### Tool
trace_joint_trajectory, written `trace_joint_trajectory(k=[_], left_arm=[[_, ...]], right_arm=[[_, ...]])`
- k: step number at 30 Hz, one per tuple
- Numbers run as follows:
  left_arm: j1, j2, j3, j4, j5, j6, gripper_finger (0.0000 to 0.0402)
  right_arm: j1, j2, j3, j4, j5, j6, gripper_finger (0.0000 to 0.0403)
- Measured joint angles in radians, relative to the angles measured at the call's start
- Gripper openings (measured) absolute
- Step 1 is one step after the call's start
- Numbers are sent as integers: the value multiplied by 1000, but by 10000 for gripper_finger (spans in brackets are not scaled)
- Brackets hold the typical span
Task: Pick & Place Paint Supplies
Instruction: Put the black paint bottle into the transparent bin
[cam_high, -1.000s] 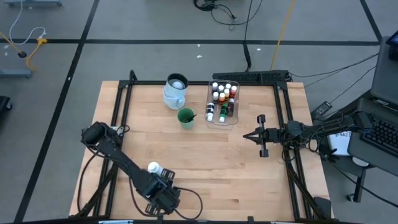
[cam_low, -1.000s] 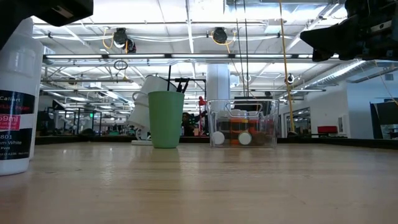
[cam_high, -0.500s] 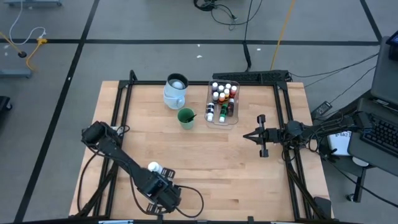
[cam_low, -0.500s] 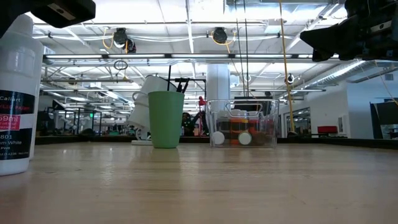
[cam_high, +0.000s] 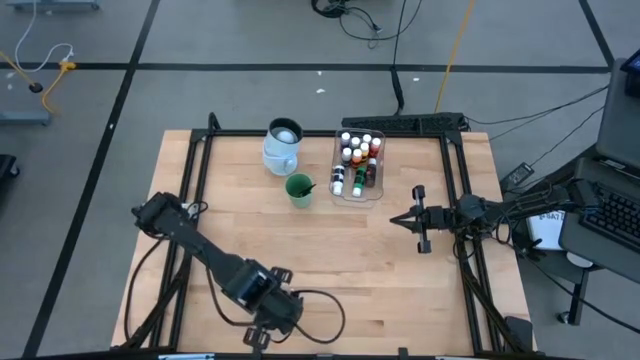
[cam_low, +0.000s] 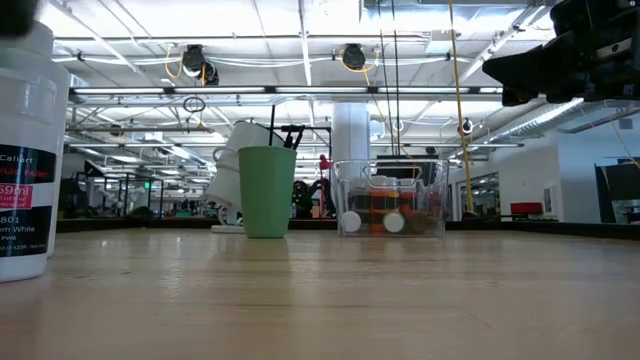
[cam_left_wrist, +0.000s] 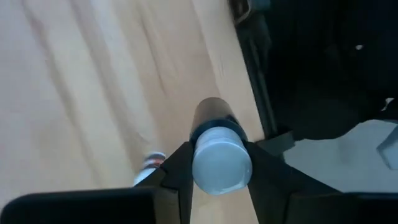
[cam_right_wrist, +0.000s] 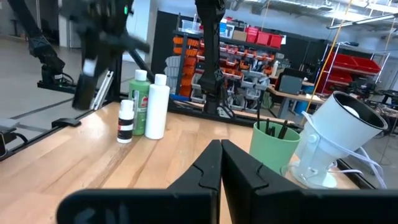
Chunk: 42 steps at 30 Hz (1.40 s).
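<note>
- The left claw (cam_left_wrist: 219, 177) is at the near-left of the bench (cam_high: 330, 250), and its fingers (cam_left_wrist: 176, 169) are narrowed onto a small dark bottle (cam_left_wrist: 221, 163) with a pale cap. It appears to grip the bottle just under the cap, clear of the wood.
- Three more bottles stand together near that spot: a white bottle (cam_right_wrist: 157, 98), a green bottle (cam_right_wrist: 140, 102) touching it, and a tiny bottle (cam_right_wrist: 126, 121) with a black label just beside them.
- The tub (cam_high: 358, 166) at the far centre holds the rest of the little paint bottles, and some lie on their sides.
- The green cup (cam_high: 298, 189) just left of the tub holds the brushes (cam_right_wrist: 273, 129), and the jug (cam_high: 283, 146) sits behind the cup.
- The right claw (cam_right_wrist: 219, 157) hovers over the right side of the bench with its fingers pressed together and nothing between them.
- Handling: the small bottles look light, rigid and smooth-sided, so they could slip or swing in a pinch. The neck below the cap or the mid-body looks like the safest hold.
- The two taller bottles are probably heavier and tip easily, so a grip low on the body suits them.
- The brushes are thin and stiff, so they are best pinched across the handle.
- Risk: a move among the close-set bottles could knock a neighbour over.
</note>
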Motion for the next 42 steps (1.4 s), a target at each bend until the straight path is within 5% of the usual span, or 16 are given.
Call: trace_joint_trajectory(k=[7,13,18,27,32,42], left_arm=[[94,0,304,-91,-309,167,104],[326,-5,483,-102,-452,146,107],[551,-1,460,-58,-357,160,106],[826,43,279,274,-86,243,105],[913,193,340,264,-4,294,105],[960,360,481,69,-6,378,105]], right_arm=[[0,0,0,-1,-1,25,2],[0,0,0,-1,-1,25,2],[0,2,0,-5,-2,24,2],[0,3,0,-2,0,-9,2],[0,4,0,7,1,-27,2],[0,5,0,28,1,-60,2]])
